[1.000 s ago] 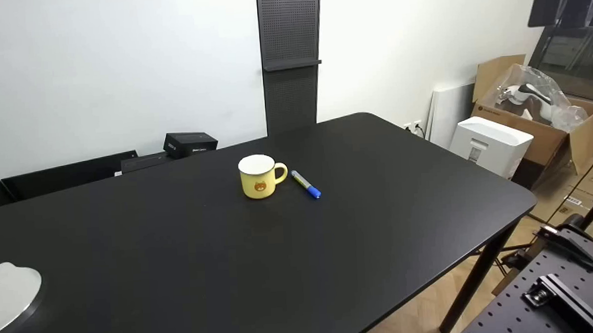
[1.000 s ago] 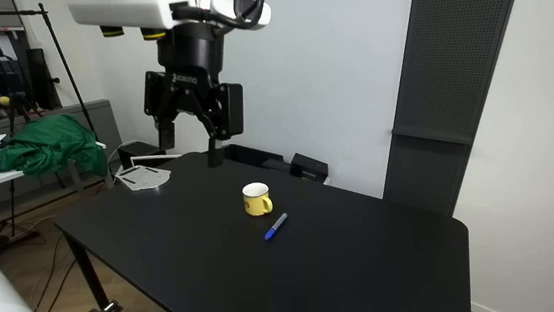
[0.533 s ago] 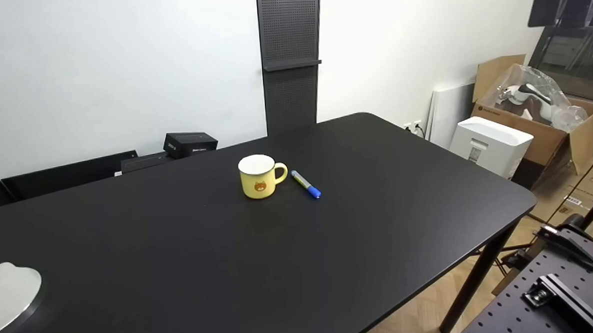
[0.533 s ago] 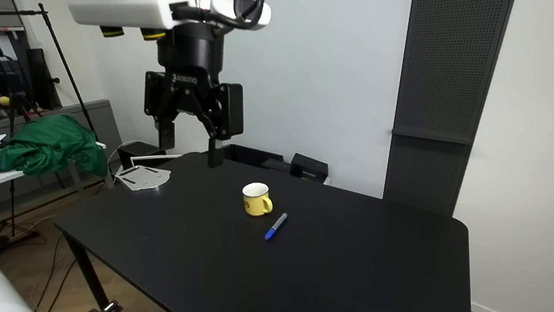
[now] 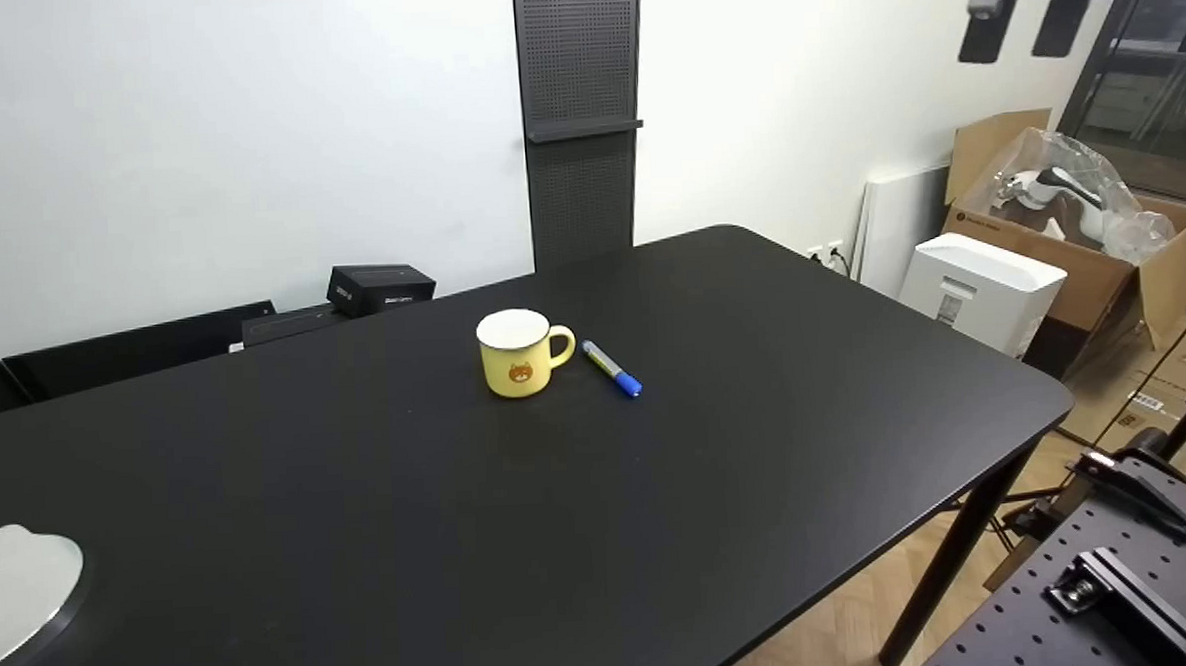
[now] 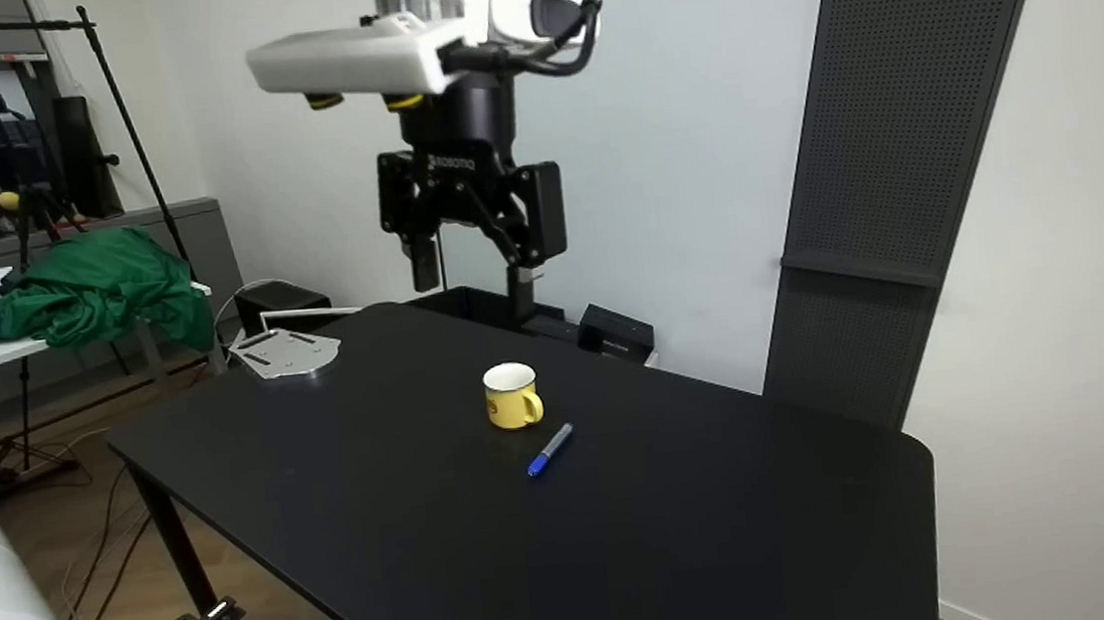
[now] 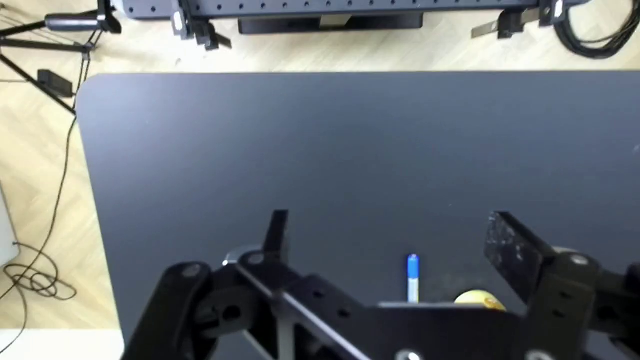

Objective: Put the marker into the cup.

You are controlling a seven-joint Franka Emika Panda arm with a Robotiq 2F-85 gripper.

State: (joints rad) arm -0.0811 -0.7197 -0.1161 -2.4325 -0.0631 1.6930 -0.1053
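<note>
We see the black two-fingered gripper (image 6: 474,292) spread apart, well above and apart from the small yellow mug (image 5: 514,361). Just beside the mug's handle (image 5: 571,345) lies the thin blue-and-grey marker pen (image 5: 612,369); descending misaligned, we could knock the mug or, pinching off-centre, roll the pen.

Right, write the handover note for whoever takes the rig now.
Pincer: open, holding nothing, raised clear of the table.
Cup: yellow mug, standing upright on the table.
Marker: lying on the table on the cup's handle side, not touching it.
Done: no part of the transfer; the marker is not yet grasped.
Left: grasp the marker, lift it, put it into the cup.
</note>
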